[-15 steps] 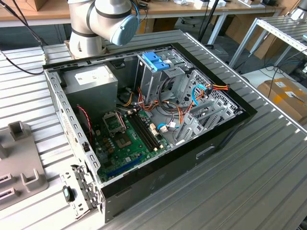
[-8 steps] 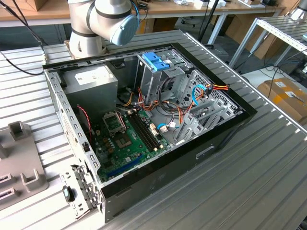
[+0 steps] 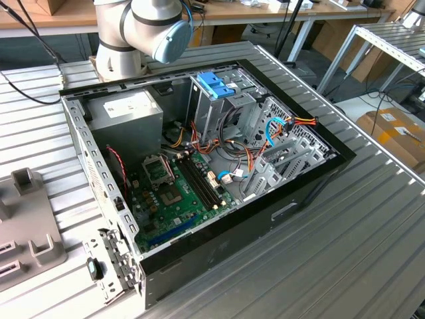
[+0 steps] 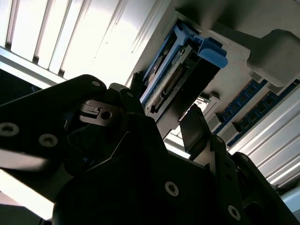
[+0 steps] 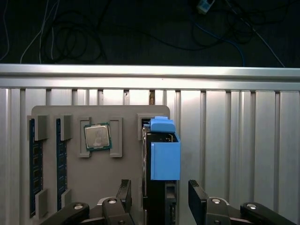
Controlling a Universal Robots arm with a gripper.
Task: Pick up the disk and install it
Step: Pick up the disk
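1. While the end effector (image 5: 160, 187) hangs open over the tray (image 5: 122, 168), its fingers (image 5: 124, 191) straddle the disk (image 5: 161, 157) with a gap on each side. It grips nothing.
2. The disk stands on edge in a slot of the tray, on the far side of the chip (image 5: 97, 137) from the memory sticks (image 5: 35, 173). Its blue plastic part faces the first wrist view. In the second wrist view the disk (image 4: 185, 70) sits just past one finger (image 4: 192, 129), apart from it.
3. Judging by this, the step in hand is the pick-up, and the install has not begun. The case (image 3: 219, 166) lies open on the surface (image 5: 234, 140).
4. A good grasp likely means centring the disk between the fingers, so both pads meet its flat sides together.
5. Closing on the metal body looks safer than closing on the blue plastic, which may flex or slip.
6. An off-centre close could shove the disk against the slot wall and tilt it, or drag the tray.
7. Any lift should probably run straight along the slot, so the disk does not bind.
8. On the tray there is one disk, one chip and two memory sticks. The end effector shows two fingers. There is one case.
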